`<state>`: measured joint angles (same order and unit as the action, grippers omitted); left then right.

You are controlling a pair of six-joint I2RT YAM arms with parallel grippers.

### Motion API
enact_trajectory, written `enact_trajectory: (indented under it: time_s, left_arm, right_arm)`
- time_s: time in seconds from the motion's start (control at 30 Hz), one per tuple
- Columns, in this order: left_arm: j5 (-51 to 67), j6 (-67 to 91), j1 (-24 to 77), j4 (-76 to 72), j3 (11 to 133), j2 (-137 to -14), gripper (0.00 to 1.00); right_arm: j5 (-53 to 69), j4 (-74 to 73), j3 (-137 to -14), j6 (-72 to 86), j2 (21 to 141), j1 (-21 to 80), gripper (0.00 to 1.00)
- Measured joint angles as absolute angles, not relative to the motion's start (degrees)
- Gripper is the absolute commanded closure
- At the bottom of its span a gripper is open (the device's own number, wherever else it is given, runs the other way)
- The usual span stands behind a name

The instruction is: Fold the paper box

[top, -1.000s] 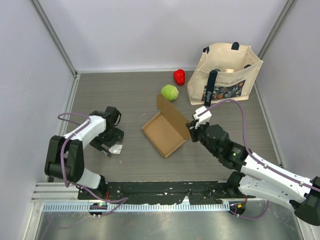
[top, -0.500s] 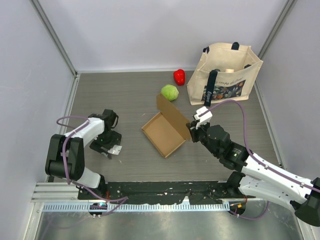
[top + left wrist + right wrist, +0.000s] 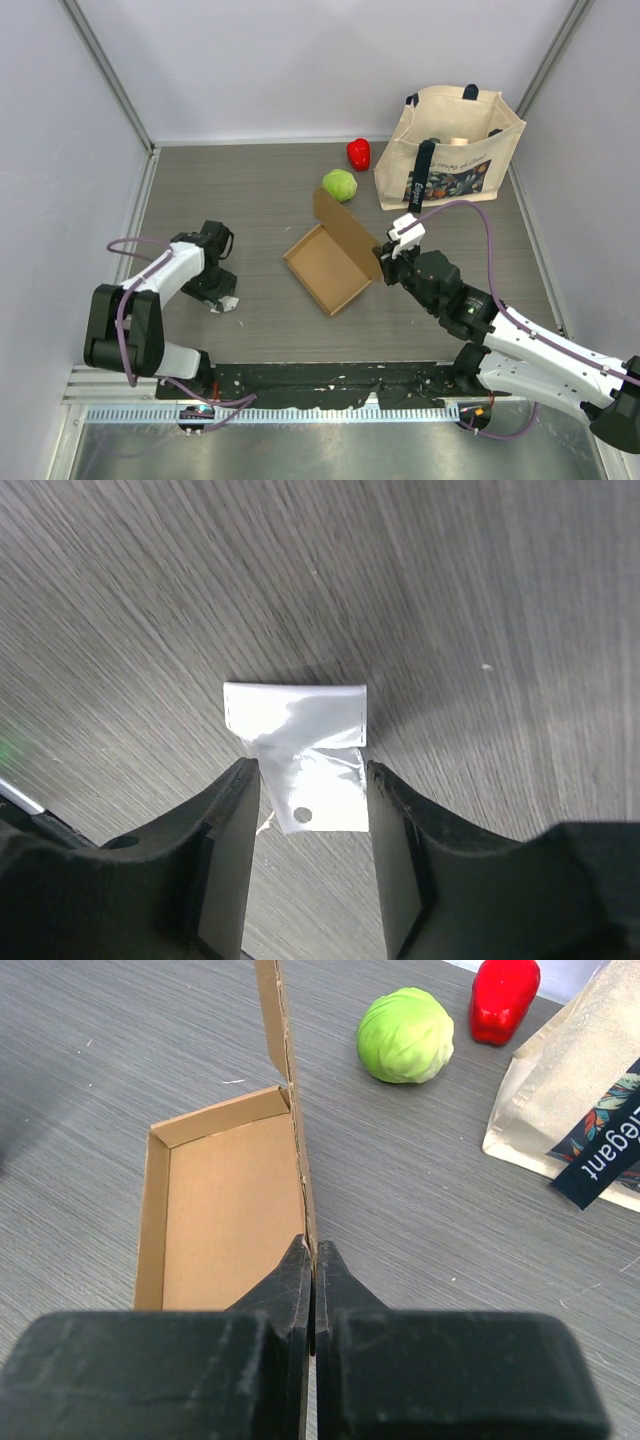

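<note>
A grey wood-grain table [image 3: 250,190] sits inside pale walls, seen from above with two robot arms mounted at its near edge.

The paper box [image 3: 325,268] lies near the middle of the table. It is a brown cardboard tray, open side up, with low walls. Its lid flap [image 3: 345,230] stands upright along the tray's edge at about 2 o'clock.

The right gripper [image 3: 312,1250] reaches in from 3 o'clock of the box. Its two dark fingers are pressed together on the lower edge of the upright flap, pinching the thin cardboard between them.

The left gripper [image 3: 305,780] is at 9 o'clock of the box, well apart from it and pointing down at the table. Its jaws stand partly apart on either side of a small white paper scrap [image 3: 295,715] lying creased on the wood. The scrap's lower part fills the gap between them, and it is not possible to tell whether the fingers press on it.

A green cabbage [image 3: 340,185] rests at 12 o'clock, just beyond the flap. A red pepper [image 3: 358,153] lies farther back, near the rear wall. A beige tote bag [image 3: 450,150] with dark handles stands upright at 1 o'clock, in the far right corner.
</note>
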<state>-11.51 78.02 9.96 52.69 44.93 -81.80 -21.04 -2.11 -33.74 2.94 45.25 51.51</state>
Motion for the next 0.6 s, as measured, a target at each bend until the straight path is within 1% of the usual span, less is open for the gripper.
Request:
enact_trajectory:
  time_s: [0.03,0.23,0.3,0.4,0.43,0.53,0.6]
  left_arm:
    - [-11.7,77.6,10.0,52.9,44.9,-80.8,0.56]
    - [-11.8,73.0,10.0,54.0,46.2,-72.3,0.68]
    - [-11.5,71.4,10.2,53.8,47.0,-69.5,0.66]
    - [-11.3,69.7,10.5,53.7,48.1,-65.5,0.58]
    - [-11.3,69.4,10.5,53.7,48.4,-64.6,0.48]
    - [-11.1,67.8,10.5,53.5,48.6,-63.5,0.26]
    - [-10.2,66.2,10.5,53.3,48.6,-64.5,0.20]
  right_arm:
    - [-21.0,-2.1,-33.7,2.9,45.3,51.5,0.99]
    - [-20.9,-1.3,-33.3,3.0,45.3,51.5,0.99]
    - [-20.9,-1.3,-32.9,3.0,45.3,51.5,0.99]
    - [-20.8,-1.3,-32.4,3.2,45.3,51.5,0.99]
    - [-20.6,-1.3,-32.4,3.2,45.4,51.5,0.99]
    - [-20.2,-1.3,-32.4,3.4,45.4,51.5,0.99]
    - [-19.6,-1.3,-32.4,3.9,45.5,51.5,0.99]
